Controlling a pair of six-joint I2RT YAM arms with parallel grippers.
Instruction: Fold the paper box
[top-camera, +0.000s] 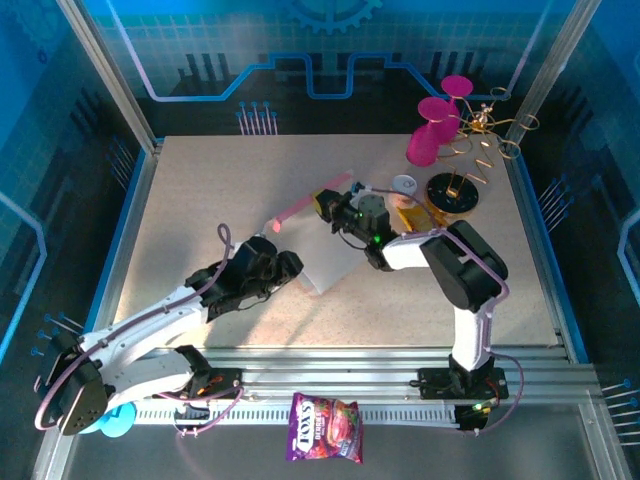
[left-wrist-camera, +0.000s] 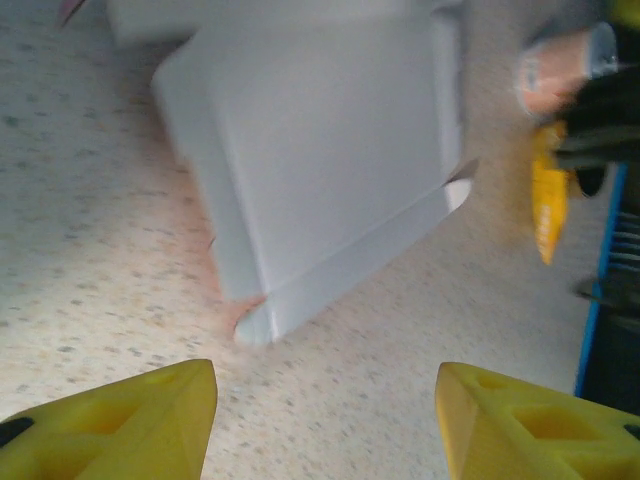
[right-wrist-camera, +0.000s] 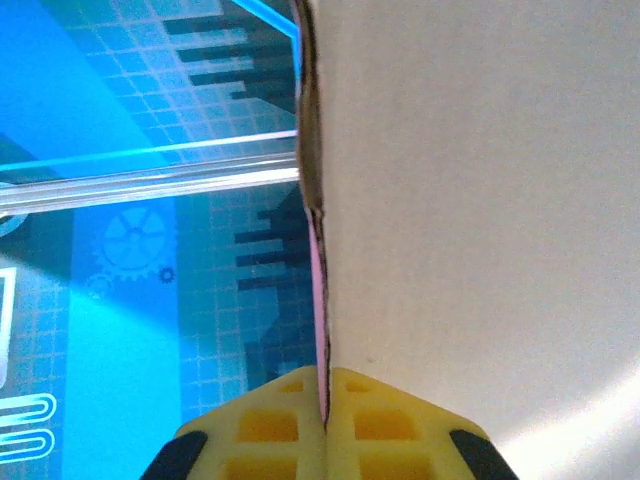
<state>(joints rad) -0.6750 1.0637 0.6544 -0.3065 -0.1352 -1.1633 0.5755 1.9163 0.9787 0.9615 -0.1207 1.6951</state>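
The left gripper (left-wrist-camera: 325, 425), jaws wide and empty in its wrist view, sits just left of the thin pink cardboard paper box (left-wrist-camera: 330, 150), whitish side up on the desk (top-camera: 200, 200). The right wrist view shows the right gripper (right-wrist-camera: 327, 425) pinched tight on the box's pink edge.

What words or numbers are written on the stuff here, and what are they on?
Purple snack bag: big white letters, too blurred to read for sure.
Small round tub: a peach label, too blurred to make out any letters.
Paper box: plain, with no print on the side that shows.
Blue back wall: a gear drawing and lines, no words.
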